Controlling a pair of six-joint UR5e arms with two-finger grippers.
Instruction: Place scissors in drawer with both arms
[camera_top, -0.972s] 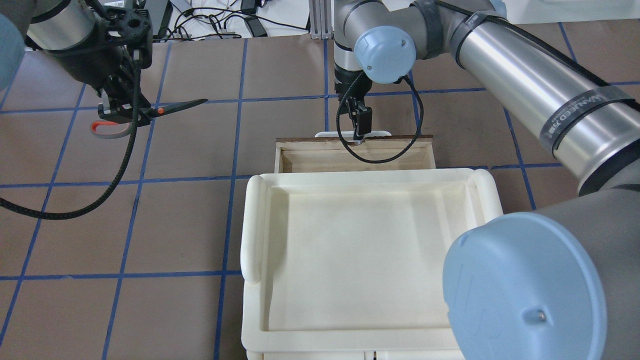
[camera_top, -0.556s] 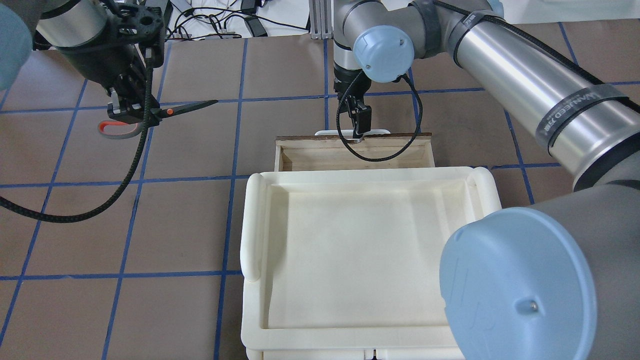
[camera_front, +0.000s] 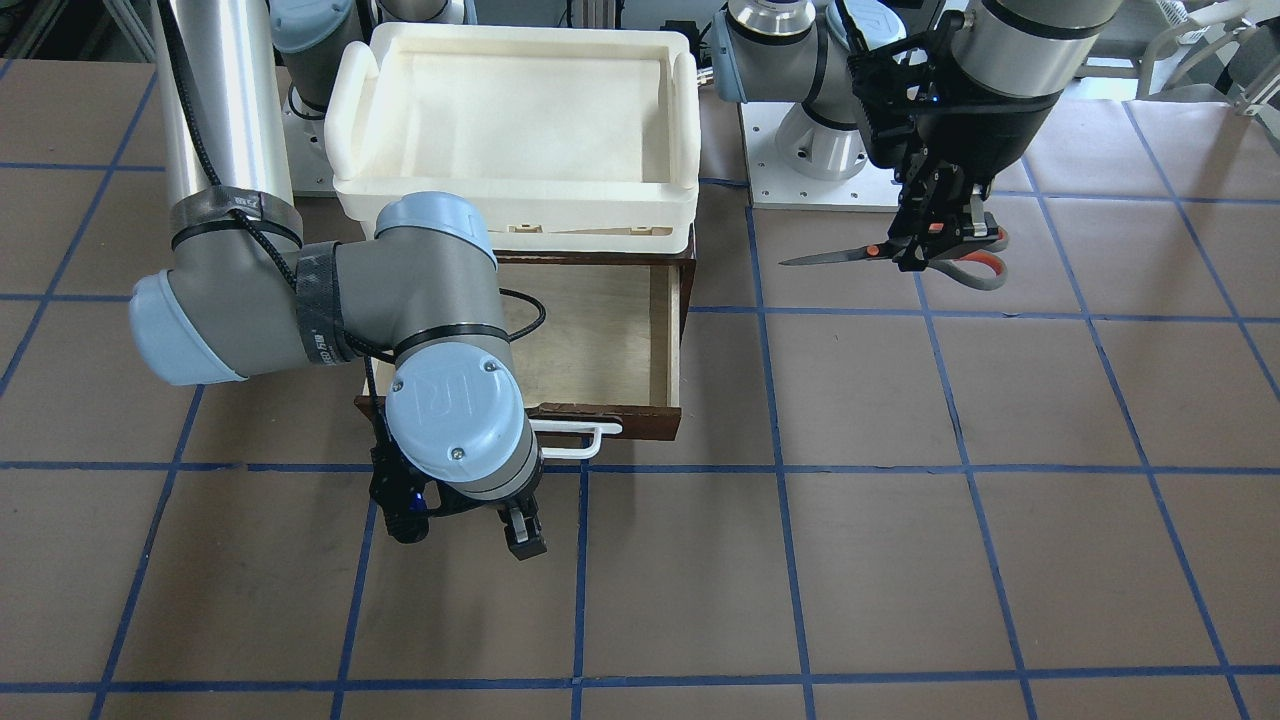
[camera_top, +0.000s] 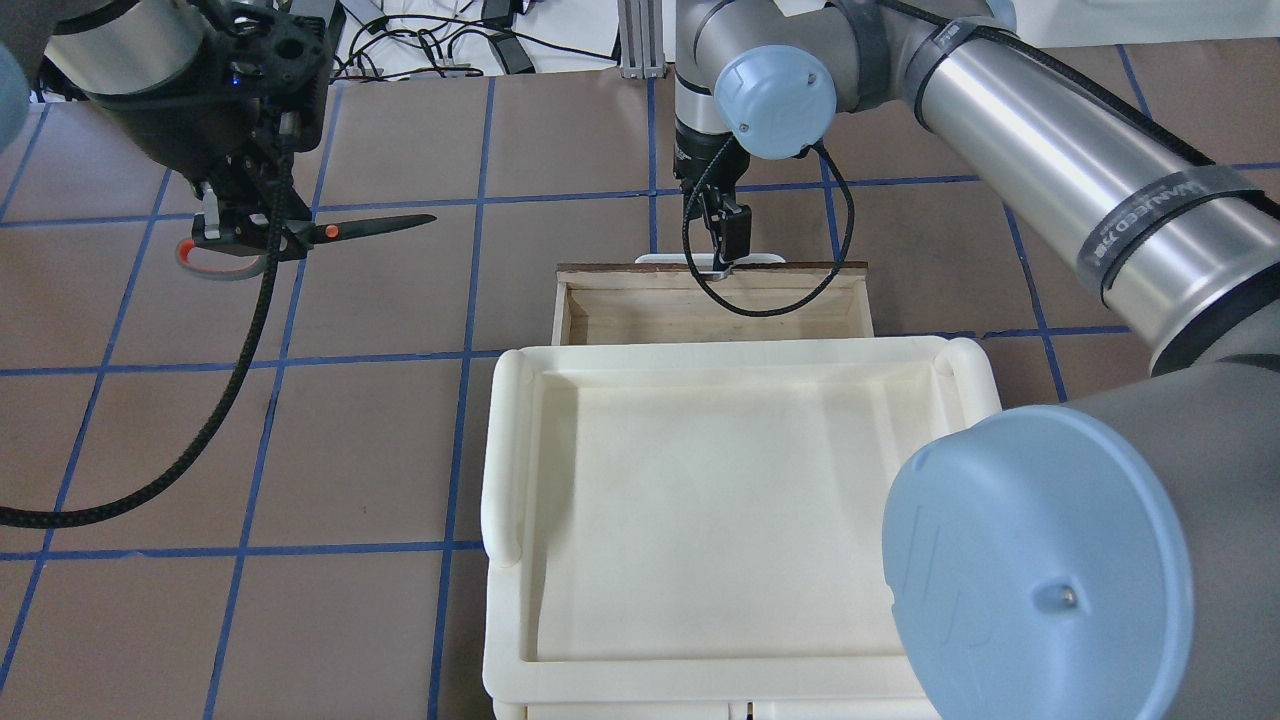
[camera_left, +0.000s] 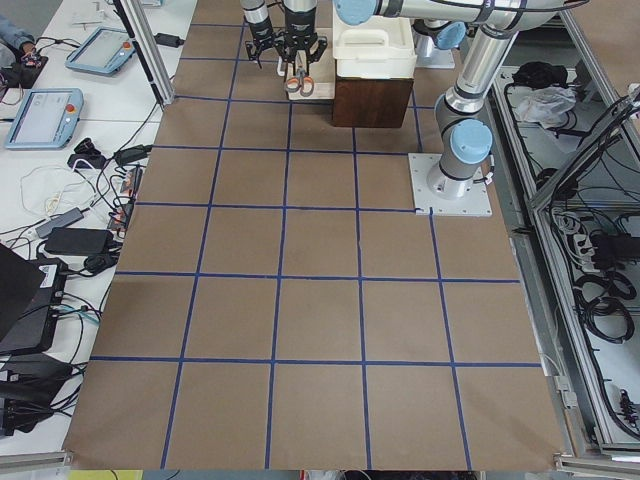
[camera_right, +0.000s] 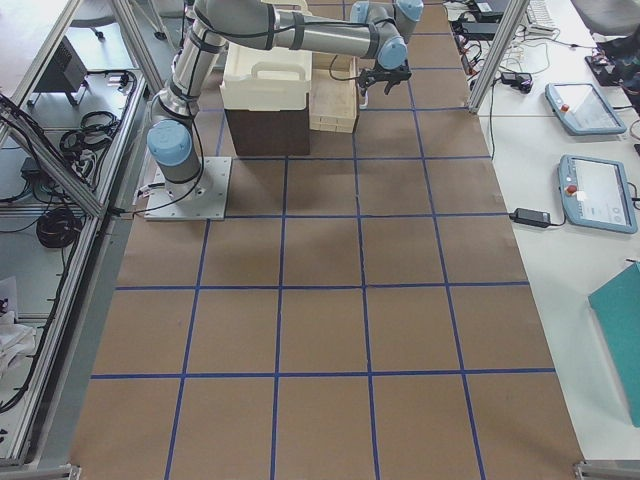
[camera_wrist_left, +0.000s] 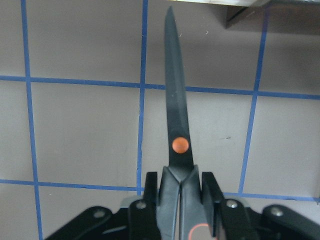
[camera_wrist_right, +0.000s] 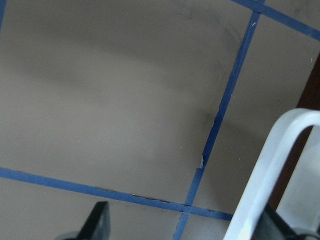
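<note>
Scissors (camera_front: 850, 254) being held over bench (camera_front: 900, 520) by L end effector (camera_front: 925, 255); R end effector (camera_front: 465, 535) being hovered wide at drawer handle (camera_front: 580, 441).

A black band (camera_top: 1150, 215) wrapped round the silver tube of the right arm (camera_top: 1040, 140), at about 2 o'clock in the overhead view, carries pale capitals that read roughly "WANJEED", followed by smaller signs too fine to make out. A similar band shows in the front-facing view at about 9 o'clock, its print too small to read. In that view a light blue joint cap (camera_front: 452, 398) at about 8 o'clock bears an embossed "UR" mark. The screens of the handheld pendants (camera_right: 582, 108) in the side views are too small to read.
</note>
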